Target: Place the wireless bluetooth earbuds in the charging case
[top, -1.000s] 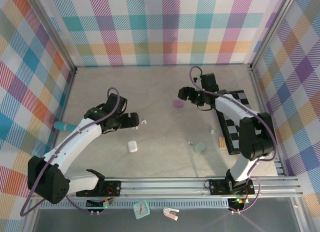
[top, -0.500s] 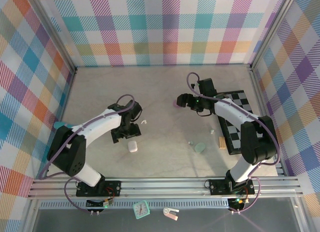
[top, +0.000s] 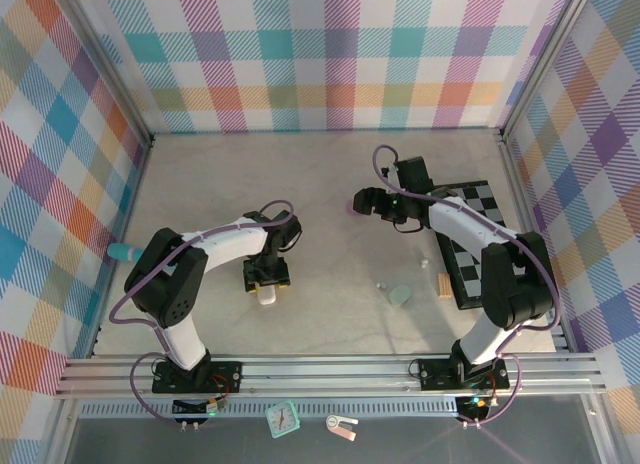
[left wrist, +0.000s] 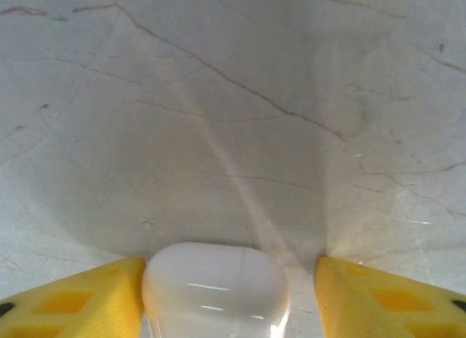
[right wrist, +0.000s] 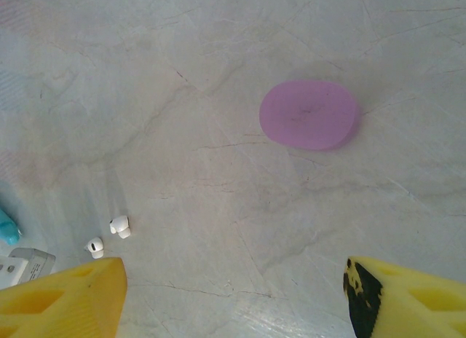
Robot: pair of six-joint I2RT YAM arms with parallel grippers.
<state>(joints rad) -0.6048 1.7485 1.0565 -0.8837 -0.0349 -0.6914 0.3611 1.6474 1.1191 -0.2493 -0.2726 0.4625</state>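
A white charging case (left wrist: 215, 288) lies shut on the table between my left gripper's (left wrist: 229, 274) yellow fingers. The left finger (left wrist: 87, 298) touches it and a gap remains at the right finger (left wrist: 378, 298), so the jaws are open round it. From above, the left gripper (top: 267, 277) stands over this case (top: 266, 297). My right gripper (right wrist: 234, 272) is open and holds nothing, with a pink case (right wrist: 309, 114) on the table ahead of it. Two white earbuds (right wrist: 120, 226) lie to its left. In the top view the right gripper (top: 361, 201) hovers by the pink case (top: 352, 209).
A pale green case (top: 400, 295) and tiny earbuds (top: 381, 284) lie right of centre. A checkered mat (top: 470, 246) and a small wooden block (top: 444, 284) are at the right. A teal object (top: 125, 252) sits by the left wall.
My left arm has swung right and toward the near edge, coming down over the white case, and its jaws have narrowed around it. The right gripper shifted slightly toward the near edge, then held still.
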